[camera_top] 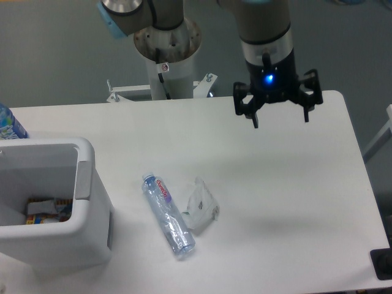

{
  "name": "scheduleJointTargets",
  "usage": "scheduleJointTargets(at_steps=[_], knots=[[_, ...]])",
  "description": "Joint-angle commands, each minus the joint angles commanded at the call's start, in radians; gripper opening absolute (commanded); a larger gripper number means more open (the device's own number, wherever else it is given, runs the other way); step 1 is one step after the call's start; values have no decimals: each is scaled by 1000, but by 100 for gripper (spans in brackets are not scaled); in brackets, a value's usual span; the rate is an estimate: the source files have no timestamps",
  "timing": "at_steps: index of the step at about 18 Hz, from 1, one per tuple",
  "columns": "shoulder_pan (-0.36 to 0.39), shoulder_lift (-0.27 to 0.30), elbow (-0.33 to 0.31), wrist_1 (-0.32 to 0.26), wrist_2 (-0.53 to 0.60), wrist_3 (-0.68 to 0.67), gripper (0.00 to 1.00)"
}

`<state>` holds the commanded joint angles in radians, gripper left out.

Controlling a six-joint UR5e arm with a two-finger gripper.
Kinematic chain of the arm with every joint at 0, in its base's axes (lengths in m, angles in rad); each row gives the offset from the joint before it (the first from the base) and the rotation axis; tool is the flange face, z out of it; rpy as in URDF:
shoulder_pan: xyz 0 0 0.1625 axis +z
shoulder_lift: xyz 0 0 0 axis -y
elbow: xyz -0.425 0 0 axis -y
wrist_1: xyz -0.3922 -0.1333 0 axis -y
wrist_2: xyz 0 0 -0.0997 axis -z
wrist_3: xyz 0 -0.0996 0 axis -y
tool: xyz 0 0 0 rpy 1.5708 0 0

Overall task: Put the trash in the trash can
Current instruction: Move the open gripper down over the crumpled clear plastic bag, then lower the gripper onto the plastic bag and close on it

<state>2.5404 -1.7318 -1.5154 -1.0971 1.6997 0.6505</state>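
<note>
You had nothing binned yet: the crushed bottle (168, 214) and the crumpled wrapper (201, 205) lay side by side on the desk (275, 202), just right of the trash can (52, 208). Your gripper (280, 117) hung released and empty over the desk's far edge, well apart from both.

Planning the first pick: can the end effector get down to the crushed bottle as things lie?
Probably yes. The end effector hangs open above the table's far side, with bare table between it and the crushed bottle. The wrapper lies close beside the bottle's right and could crowd a finger.
</note>
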Motion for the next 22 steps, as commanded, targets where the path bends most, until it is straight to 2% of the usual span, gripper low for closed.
scheduleJointTargets(at_steps=[5, 8, 10, 17, 22], knots=[[-57, -23, -51, 2, -17, -12, 100], [-65, -41, -86, 0, -154, -12, 100], [-65, -69, -91, -1, -202, -12, 100], [-100, -189, -111, 9, -215, -32, 100], [-109, -236, -114, 28, -247, -60, 100]])
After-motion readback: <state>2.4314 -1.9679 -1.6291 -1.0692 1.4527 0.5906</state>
